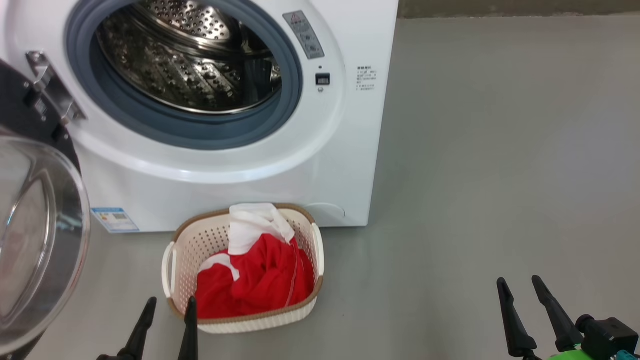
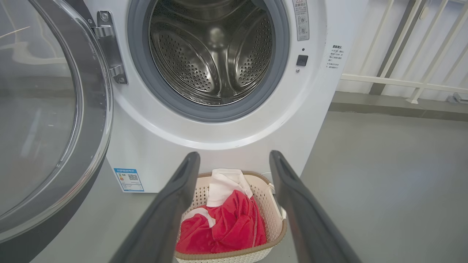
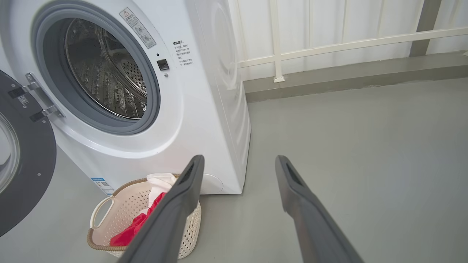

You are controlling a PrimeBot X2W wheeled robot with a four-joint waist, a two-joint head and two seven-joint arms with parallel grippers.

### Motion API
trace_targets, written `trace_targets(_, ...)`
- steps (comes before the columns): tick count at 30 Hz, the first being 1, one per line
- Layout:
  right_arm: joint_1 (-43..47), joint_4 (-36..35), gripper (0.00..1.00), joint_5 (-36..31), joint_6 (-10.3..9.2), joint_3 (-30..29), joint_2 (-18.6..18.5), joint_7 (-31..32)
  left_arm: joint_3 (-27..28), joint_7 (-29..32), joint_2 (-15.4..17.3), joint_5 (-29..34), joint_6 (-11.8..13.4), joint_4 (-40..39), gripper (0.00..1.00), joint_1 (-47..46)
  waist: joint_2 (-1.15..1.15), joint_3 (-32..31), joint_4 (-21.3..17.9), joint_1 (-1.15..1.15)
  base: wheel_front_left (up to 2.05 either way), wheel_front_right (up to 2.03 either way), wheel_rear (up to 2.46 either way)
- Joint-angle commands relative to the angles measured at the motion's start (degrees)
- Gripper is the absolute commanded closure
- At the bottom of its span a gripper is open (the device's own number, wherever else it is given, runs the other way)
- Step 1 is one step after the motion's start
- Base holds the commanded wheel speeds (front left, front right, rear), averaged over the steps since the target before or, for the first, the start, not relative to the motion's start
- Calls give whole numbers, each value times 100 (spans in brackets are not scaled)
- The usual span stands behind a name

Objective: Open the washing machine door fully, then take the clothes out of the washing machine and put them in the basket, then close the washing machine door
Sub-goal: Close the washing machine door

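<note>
At far left the washing machine door [image 1: 35, 225] stands swung wide open, its black rim and bulging glass window facing the camera. It hangs from a metal hinge [image 1: 52, 87] on the white front of the washing machine [image 1: 300, 165]. Next to the hinge the round mouth gapes: a grey rubber seal [image 1: 165, 127] rings a perforated steel drum [image 1: 190, 60], whose shiny walls are bare to the lens. A small blue sticker [image 1: 115, 220] marks the lower left corner of the front panel.

Below it, at the bottom edge of the head view, the left hand [image 1: 170, 301] is released, its two dark fingers spread and grasping nothing. One fingertip overlaps the near corner of the basket [image 1: 210, 240]; whether the two touch cannot be told. The cream basket with its brown rim sits on the grey floor [image 1: 475, 175] just in front of the machine's base. The clothes [image 1: 260, 280] lie inside it — a heap of bright red fabric, with a white part draped up over the far rim.

To the right the floor runs bare to the right hand [image 1: 518, 280], well apart from the basket at the lower right. It too is released, with fingers parted and nothing between them. In the right wrist view a white railing [image 3: 329, 44] runs along the wall behind the machine.
</note>
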Motion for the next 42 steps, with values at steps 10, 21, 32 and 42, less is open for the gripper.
trace_targets(10,-168,-136,0,-17,1,90,-93,-37,157,-13,56,-51,26,-229,0,-184,0,0,8,0,-93,93,0)
trace_targets(21,-137,-150,0,-26,1,81,-109,-37,111,-13,56,-85,49,-229,0,-191,0,-24,59,0,-2,2,0)
trace_targets(32,-25,-129,0,-33,1,185,-135,-37,-36,-13,56,-257,167,-135,0,-116,0,-168,652,0,0,0,0)
trace_targets(42,49,-93,0,-22,1,328,-170,-37,-227,-13,56,-405,373,-68,0,69,0,-317,1779,0,0,0,0)
